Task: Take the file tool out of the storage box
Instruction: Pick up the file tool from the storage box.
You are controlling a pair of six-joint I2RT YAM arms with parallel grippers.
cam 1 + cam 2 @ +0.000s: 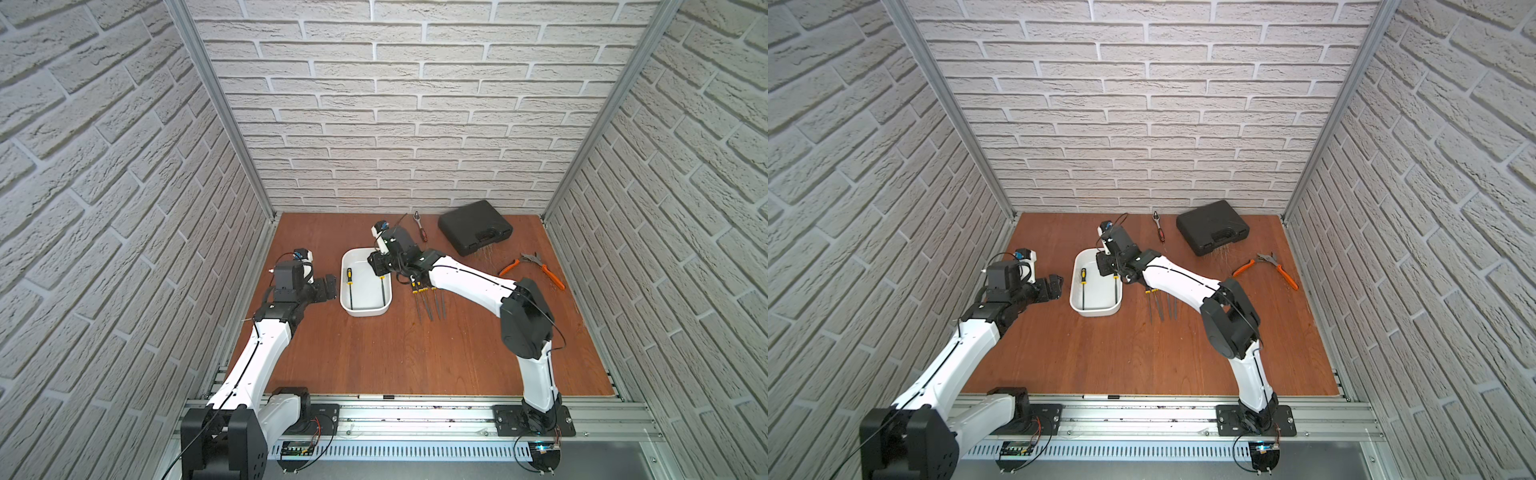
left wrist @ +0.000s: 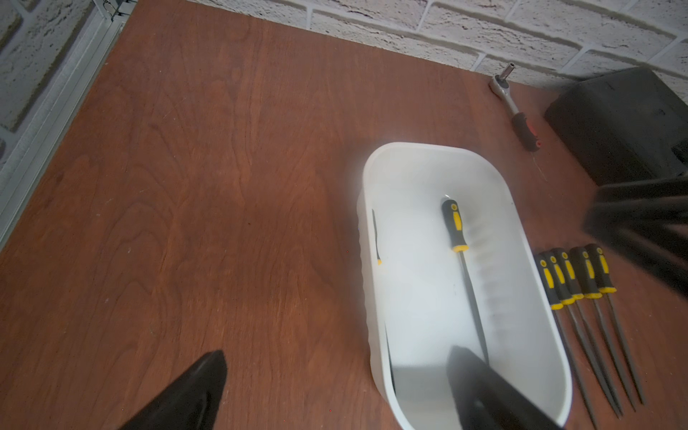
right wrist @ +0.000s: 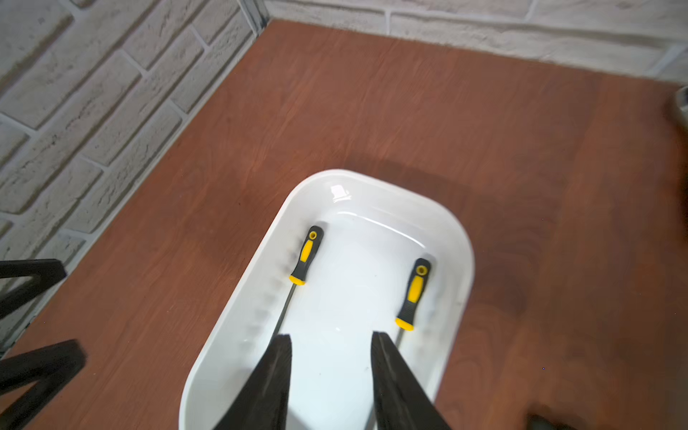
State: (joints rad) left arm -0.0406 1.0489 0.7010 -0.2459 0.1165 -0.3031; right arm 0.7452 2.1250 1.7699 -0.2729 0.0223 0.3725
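Two files (image 3: 413, 294) are lying in the box (image 3: 372, 201), others (image 2: 588, 275) already out; I'm hovering right jaws parted, empty; left jaws wide.

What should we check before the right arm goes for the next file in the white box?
1. Right tool empty, jaws apart: ok.
2. Right tool above storage box: ok.
3. Two files lie inside, along opposite long walls: ok.
4. Right tool lined up on a file: not ok, it sits between them.
5. Finger room between file and wall: cannot tell.
6. Left tool open, outside the box: ok.
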